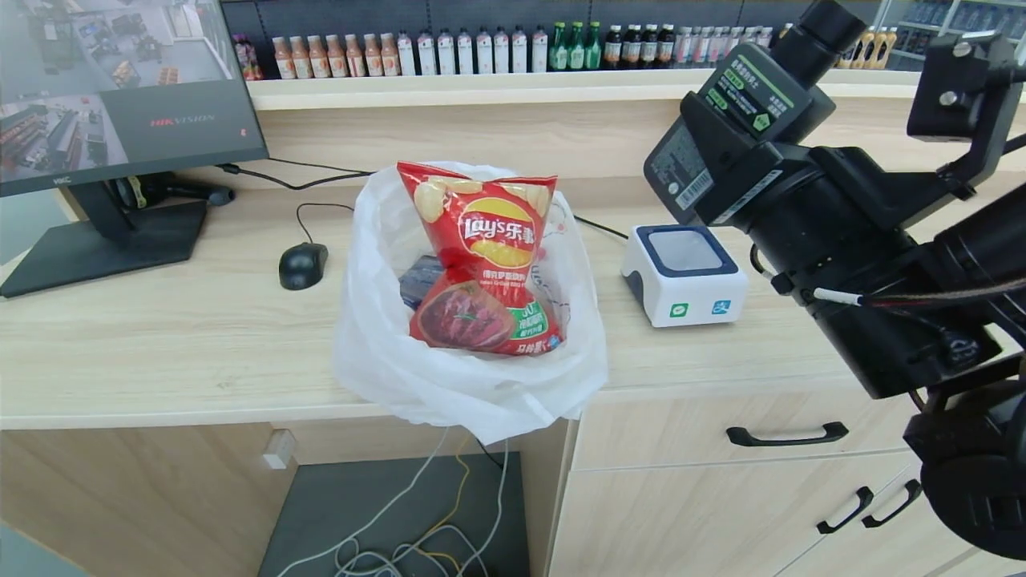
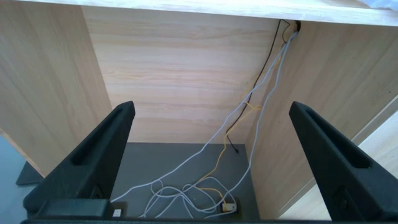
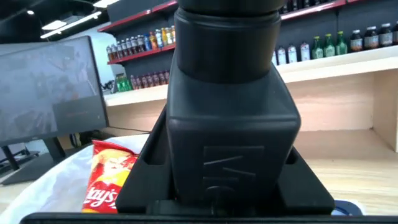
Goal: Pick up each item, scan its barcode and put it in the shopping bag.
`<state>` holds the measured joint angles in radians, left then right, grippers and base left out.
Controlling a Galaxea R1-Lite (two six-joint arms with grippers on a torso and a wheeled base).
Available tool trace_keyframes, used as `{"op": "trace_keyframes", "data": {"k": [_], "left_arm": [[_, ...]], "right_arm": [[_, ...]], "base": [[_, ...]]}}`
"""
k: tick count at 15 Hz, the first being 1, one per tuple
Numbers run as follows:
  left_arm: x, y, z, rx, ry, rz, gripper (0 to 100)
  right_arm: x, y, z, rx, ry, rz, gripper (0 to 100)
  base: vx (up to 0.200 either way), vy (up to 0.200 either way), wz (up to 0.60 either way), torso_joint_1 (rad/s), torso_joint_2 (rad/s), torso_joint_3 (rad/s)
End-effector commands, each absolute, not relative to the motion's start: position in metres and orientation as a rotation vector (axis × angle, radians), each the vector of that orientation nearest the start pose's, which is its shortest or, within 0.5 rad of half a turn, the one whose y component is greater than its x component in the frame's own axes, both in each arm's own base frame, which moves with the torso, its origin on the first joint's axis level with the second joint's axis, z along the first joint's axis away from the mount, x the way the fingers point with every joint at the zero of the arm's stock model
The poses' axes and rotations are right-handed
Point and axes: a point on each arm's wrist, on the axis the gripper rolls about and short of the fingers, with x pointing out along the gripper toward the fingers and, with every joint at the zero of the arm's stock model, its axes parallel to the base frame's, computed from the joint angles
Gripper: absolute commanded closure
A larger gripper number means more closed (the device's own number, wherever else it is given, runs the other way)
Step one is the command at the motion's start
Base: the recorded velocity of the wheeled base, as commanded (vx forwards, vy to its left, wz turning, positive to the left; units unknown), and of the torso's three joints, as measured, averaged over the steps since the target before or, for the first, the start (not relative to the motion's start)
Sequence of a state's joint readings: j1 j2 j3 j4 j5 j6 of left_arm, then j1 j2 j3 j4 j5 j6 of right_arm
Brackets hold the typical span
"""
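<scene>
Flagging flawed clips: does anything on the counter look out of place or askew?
Mildly: the shopping bag sags over the front edge of the counter, and the chip packet stands upright, poking above its rim. Nothing looks spilled or damaged.

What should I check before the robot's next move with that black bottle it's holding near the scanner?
1. Right hand grips the black bottle: ok, held off the counter.
2. Barcode label turned to the scanner: not ok, it faces the head camera rather than down at the window.
3. Scanner window uncovered: ok.
4. Shopping bag mouth open: ok, but the chips bag stands tall in it.
5. Left hand out of the way: ok, open and empty, below the counter.
</scene>
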<state>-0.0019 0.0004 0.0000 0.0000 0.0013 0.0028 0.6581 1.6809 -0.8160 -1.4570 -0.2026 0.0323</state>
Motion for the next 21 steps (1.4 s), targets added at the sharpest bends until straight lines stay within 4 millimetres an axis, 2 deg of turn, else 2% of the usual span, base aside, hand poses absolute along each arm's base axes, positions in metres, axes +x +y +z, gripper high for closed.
{"op": "trace_keyframes", "data": {"k": [1,3,7,9,15,19,20,21], "left_arm": [[-0.023,0.000,0.075,0.005,0.000,0.000,0],[-0.023,0.000,0.075,0.003,0.000,0.000,0],[-0.023,0.000,0.075,-0.003,0.002,0.000,0],[-0.023,0.000,0.075,-0.005,0.002,0.000,0],[-0.023,0.000,0.075,0.000,0.000,0.000,0],[-0.023,0.000,0.075,0.000,0.000,0.000,0],[-0.023,0.000,0.075,0.000,0.000,0.000,0],[-0.023,0.000,0.075,0.000,0.000,0.000,0]], "right_arm": [[0.229,0.174,0.267,0.277,-0.527,0.462,100],[0.230,0.176,0.266,0.275,-0.535,0.466,100],[0.239,0.185,0.261,0.271,-0.534,0.486,100],[0.237,0.190,0.260,0.275,-0.529,0.502,100],[0.233,0.187,0.255,0.268,-0.510,0.501,100],[0.219,0.179,0.262,0.277,-0.514,0.516,100],[0.211,0.181,0.268,0.335,-0.489,0.544,100],[0.213,0.180,0.268,0.352,-0.483,0.539,100]], "base": [[0.000,0.000,0.00,0.000,0.00,0.000],[0.000,0.000,0.00,0.000,0.00,0.000],[0.000,0.200,0.00,0.000,0.00,0.005],[0.000,0.200,0.00,0.000,0.00,0.005],[0.000,0.200,0.00,0.006,0.00,0.002],[0.000,0.000,0.00,0.000,0.00,0.000],[0.000,0.000,0.00,0.000,0.00,0.000],[0.000,0.000,0.00,0.000,0.00,0.000]]}}
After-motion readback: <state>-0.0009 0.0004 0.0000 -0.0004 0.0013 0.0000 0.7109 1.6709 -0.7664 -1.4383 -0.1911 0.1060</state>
